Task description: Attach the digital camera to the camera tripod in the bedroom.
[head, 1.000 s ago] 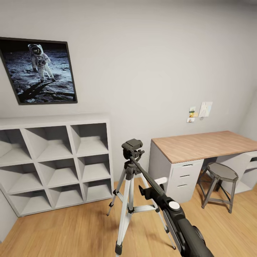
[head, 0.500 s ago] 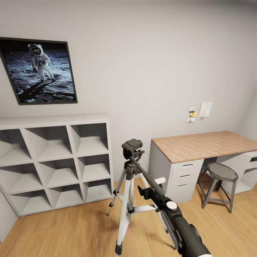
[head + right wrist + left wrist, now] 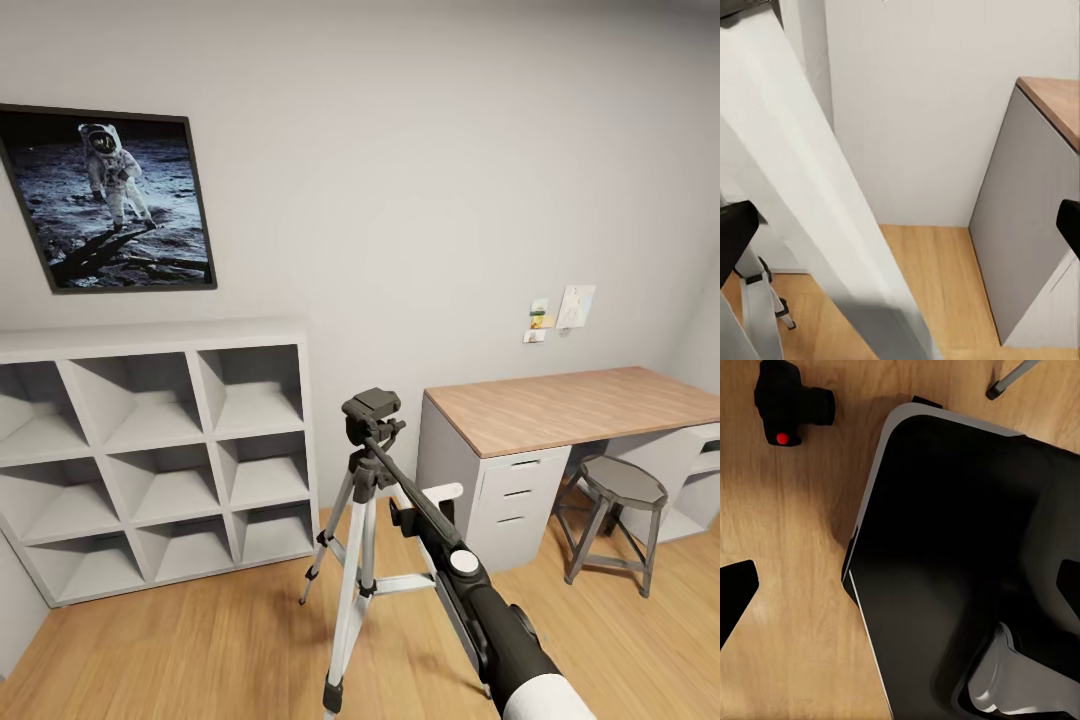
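The camera tripod (image 3: 368,470) stands on the wood floor in the middle of the room, its dark grey head (image 3: 371,409) bare on top and its long pan handle slanting down toward me. My right gripper (image 3: 422,503) is open just right of the legs, beside the handle. In the right wrist view a silver tripod leg (image 3: 817,195) runs close across the wide gap between the fingertips (image 3: 735,232). The digital camera (image 3: 791,406), black with a red button, lies on the floor beside my base. My left gripper (image 3: 900,585) hangs open above the floor, holding nothing.
A white cube shelf (image 3: 150,450) stands against the wall at left under a framed astronaut picture (image 3: 105,200). At right is the wood-topped white desk (image 3: 570,405) with a short grey stool (image 3: 615,520) in front. My black base (image 3: 960,555) lies under the left wrist.
My right arm has stretched forward and up toward the tripod, bringing its gripper higher beside the pan handle. The tripod and the view have not moved.
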{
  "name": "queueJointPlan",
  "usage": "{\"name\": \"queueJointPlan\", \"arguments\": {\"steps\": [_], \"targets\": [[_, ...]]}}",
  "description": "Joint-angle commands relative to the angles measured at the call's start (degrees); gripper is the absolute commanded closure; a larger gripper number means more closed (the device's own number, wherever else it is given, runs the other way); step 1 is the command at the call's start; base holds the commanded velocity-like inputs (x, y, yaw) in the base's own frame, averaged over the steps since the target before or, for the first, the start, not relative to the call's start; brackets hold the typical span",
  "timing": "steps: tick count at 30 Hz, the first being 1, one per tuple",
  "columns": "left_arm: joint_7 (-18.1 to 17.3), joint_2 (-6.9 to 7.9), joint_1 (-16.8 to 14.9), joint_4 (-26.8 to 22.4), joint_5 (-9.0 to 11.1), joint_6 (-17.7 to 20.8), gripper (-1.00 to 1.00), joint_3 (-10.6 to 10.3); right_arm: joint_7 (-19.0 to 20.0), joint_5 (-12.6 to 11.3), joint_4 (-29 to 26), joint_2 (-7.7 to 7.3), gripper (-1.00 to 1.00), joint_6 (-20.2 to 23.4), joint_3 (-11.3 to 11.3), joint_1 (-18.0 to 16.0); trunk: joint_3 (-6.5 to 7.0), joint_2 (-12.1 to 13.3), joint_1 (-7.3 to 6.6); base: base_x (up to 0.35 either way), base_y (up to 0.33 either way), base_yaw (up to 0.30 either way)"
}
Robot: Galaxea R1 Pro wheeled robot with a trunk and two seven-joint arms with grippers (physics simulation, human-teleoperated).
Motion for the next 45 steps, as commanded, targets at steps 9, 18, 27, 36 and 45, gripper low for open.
{"name": "queueJointPlan", "arguments": {"steps": [9, 18, 27, 36, 45], "targets": [[0.20, -0.02, 0.01, -0.15, 0.31, 0.17, -1.00, 0.05, -0.39, 3.45, 0.07, 0.94, -1.00, 0.06, -0.03, -0.06, -0.12, -0.11, 0.03, 0.000, 0.000, 0.000], [0.20, -0.02, 0.01, -0.15, 0.31, 0.17, -1.00, 0.05, -0.40, 3.85, 0.11, 1.52, -1.00, -0.14, 0.07, -0.06, -0.12, -0.11, 0.03, 0.000, 0.000, 0.000], [0.20, -0.02, 0.01, -0.15, 0.28, 0.17, -1.00, 0.05, -0.41, 4.01, 3.23, 1.77, -1.00, -1.18, 0.04, -0.06, -0.12, -0.11, 0.03, 0.000, 0.000, 0.000], [0.20, -0.02, 0.01, -0.15, 0.29, 0.17, -1.00, 0.05, -0.42, 4.01, 7.90, 2.46, -1.00, -3.14, -0.05, -2.16, -0.12, -0.11, 0.03, 0.000, 0.000, 0.000], [0.20, -0.02, 0.01, -0.15, 0.28, 0.17, -1.00, 0.05, -0.56, 4.18, 10.11, 2.46, -1.00, -3.50, -0.07, -3.60, -0.12, -0.11, 0.03, 0.000, 0.000, 0.000]]}}
